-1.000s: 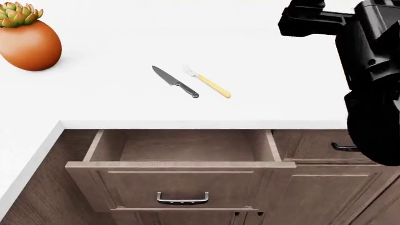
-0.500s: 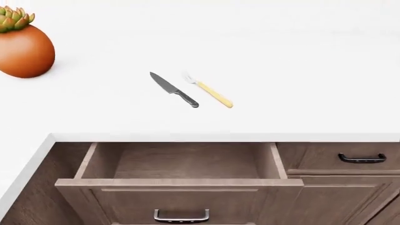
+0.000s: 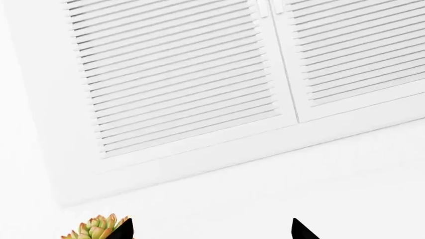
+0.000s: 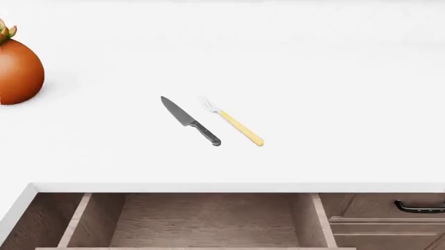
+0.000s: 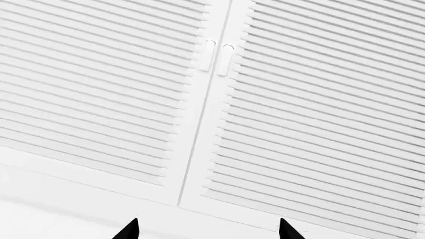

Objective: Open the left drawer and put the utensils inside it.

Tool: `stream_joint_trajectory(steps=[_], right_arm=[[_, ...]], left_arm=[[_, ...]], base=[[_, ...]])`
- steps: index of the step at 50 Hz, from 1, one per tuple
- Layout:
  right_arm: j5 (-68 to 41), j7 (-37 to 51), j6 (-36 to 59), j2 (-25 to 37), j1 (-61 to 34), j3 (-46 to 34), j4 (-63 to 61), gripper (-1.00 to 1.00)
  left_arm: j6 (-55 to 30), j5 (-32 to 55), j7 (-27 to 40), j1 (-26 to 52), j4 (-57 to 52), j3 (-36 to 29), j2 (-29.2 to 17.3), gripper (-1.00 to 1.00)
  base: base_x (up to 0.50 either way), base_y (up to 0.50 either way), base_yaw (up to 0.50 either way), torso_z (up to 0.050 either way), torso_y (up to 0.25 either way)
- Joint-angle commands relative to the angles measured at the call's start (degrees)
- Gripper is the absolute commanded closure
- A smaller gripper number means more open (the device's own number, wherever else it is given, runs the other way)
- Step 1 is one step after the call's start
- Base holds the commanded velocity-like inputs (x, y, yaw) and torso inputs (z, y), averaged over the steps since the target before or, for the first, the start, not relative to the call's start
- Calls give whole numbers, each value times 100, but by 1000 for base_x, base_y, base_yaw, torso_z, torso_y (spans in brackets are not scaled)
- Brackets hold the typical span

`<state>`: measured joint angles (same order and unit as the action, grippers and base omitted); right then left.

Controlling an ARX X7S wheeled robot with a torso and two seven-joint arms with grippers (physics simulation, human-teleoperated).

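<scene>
Your left gripper [image 3: 211,230] shows only as two black fingertips at the bottom edge of the left wrist frame, spread wide apart with nothing between them. Your right gripper [image 5: 208,229] looks the same in the right wrist frame: two dark tips at the bottom edge, well apart and holding nothing. Neither arm appears in the head view.

Your left wrist camera faces white louvred doors [image 3: 179,74], and a green succulent [image 3: 98,228] pokes up at the lower left, just beside one fingertip. Your right wrist camera sees the louvred doors with their two small handles at upper centre.

In the head view, the knife [image 4: 189,120] and the fork [image 4: 235,124] lie side by side at mid-frame on the white counter [image 4: 334,78], near each other but not touching, both slanting with handles toward the lower right. The left drawer [image 4: 201,221] stands pulled open along the bottom edge, its wooden interior bare. The narrower drawer [image 4: 389,219] sits at the lower right, its dark handle visible. An orange pot [image 4: 20,72] sits at the left edge
</scene>
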<state>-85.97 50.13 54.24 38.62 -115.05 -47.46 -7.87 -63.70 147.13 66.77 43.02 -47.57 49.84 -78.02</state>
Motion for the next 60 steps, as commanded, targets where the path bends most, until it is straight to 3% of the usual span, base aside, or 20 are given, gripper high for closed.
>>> stream_joint_trajectory(steps=[1,19,31,38,60], right_arm=[[0,-57,47,-8,-3,-27,-7,-100],[-389,-43,328,-14,175,-147,135,-100],[-1217,-673,1275,-499,397,-778,1038,-100],[-1832,-783,1310,-602,656,-767,1404,-100],[-2002,-1590,1094,-913,1308,-812,1613,-100]], left_arm=[[28,-55,-51,6,-9,-32,-12,-100],[2,-34,-4,-37,-37,-13,41,-100],[-104,55,58,-53,14,89,61,-100],[-89,44,46,-42,36,99,33,-100],[-224,110,142,-108,70,218,152,-100]], base=[[195,0,0,0,0],[76,0,0,0,1],[0,0,0,0,0],[0,0,0,0,0],[0,0,0,0,0]])
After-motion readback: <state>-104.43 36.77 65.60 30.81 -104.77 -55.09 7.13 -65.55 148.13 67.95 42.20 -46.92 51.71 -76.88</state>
